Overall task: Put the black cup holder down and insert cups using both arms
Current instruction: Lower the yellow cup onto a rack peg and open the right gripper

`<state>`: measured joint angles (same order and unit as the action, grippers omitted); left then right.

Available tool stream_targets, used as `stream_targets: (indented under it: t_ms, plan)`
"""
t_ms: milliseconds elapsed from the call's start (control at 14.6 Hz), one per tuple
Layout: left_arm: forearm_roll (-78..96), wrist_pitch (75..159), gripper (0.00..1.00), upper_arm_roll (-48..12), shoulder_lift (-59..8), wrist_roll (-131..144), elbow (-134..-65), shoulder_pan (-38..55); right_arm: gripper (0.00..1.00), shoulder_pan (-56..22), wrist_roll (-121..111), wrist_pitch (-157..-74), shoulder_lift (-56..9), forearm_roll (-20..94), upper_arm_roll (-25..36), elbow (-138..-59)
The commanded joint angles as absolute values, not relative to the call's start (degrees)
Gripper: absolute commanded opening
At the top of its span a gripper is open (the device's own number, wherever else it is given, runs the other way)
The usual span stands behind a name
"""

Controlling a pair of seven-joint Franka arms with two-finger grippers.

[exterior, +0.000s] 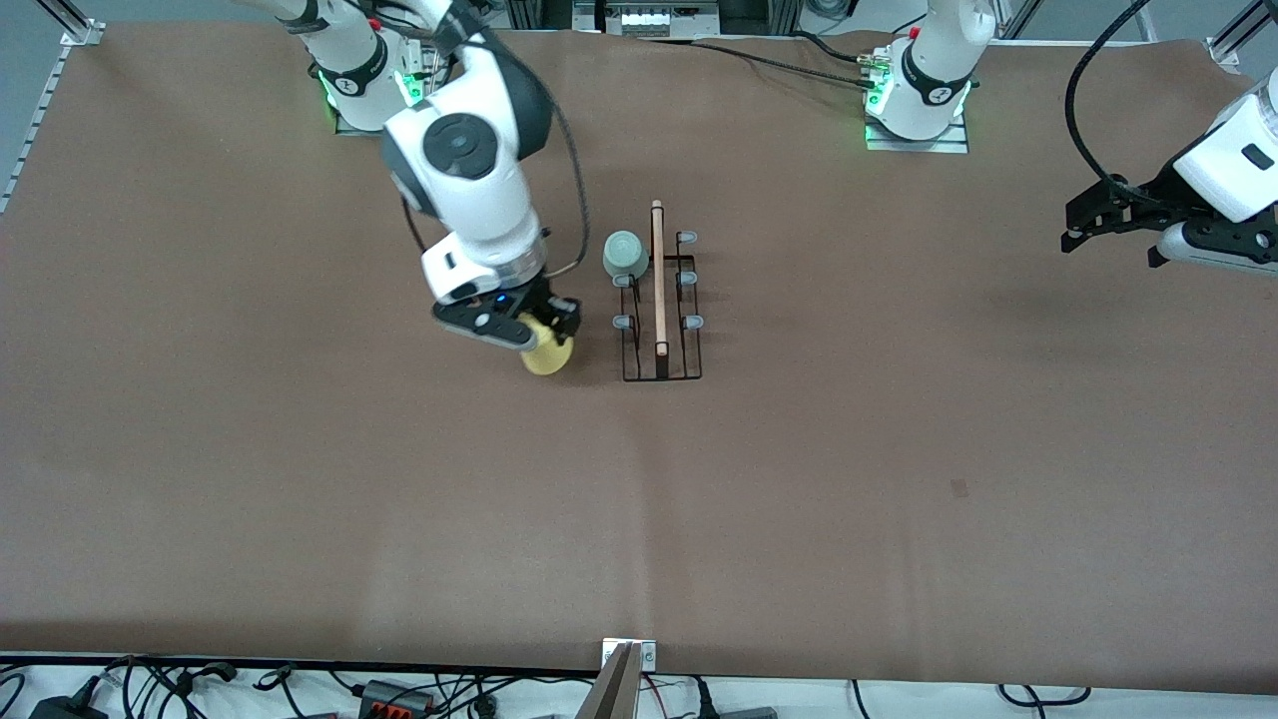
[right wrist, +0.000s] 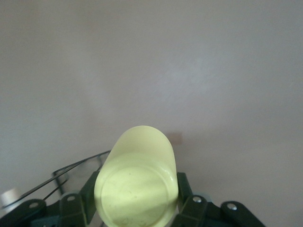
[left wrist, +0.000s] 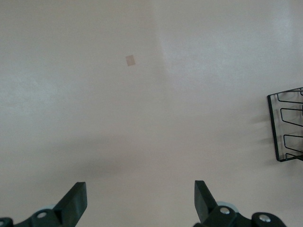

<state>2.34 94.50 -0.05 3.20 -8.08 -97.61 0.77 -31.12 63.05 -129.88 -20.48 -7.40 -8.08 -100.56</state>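
The right gripper (exterior: 544,325) pinches the tapered yellow plastic cup (exterior: 546,356) beside the thin black wire rack (exterior: 661,300), probably tilted, so it could snag a peg, while the spread left gripper (exterior: 1108,232) waits.

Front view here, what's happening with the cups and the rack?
The right hand is shut on a yellow cup, holding it over the table beside the black rack, toward the right arm's end. A pale green cup already sits upside down on one of the rack's pegs farthest from the camera. The left hand waits open in the air over the left arm's end of the table.
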Motion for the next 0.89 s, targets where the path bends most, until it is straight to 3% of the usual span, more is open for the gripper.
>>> stream_targets:
  t_ms: [0, 823]
  plan:
    - [1.58, 93.34, 1.00, -0.26, 2.90, -7.47, -96.33, 0.62, 0.18, -31.64, 68.36, -131.83, -21.88, -7.38, -10.10, -97.39]
    - [1.58, 93.34, 1.00, -0.26, 2.90, -7.47, -96.33, 0.62, 0.22, -34.10, 71.46, -137.29, -29.00, -11.16, -12.22, -96.24]
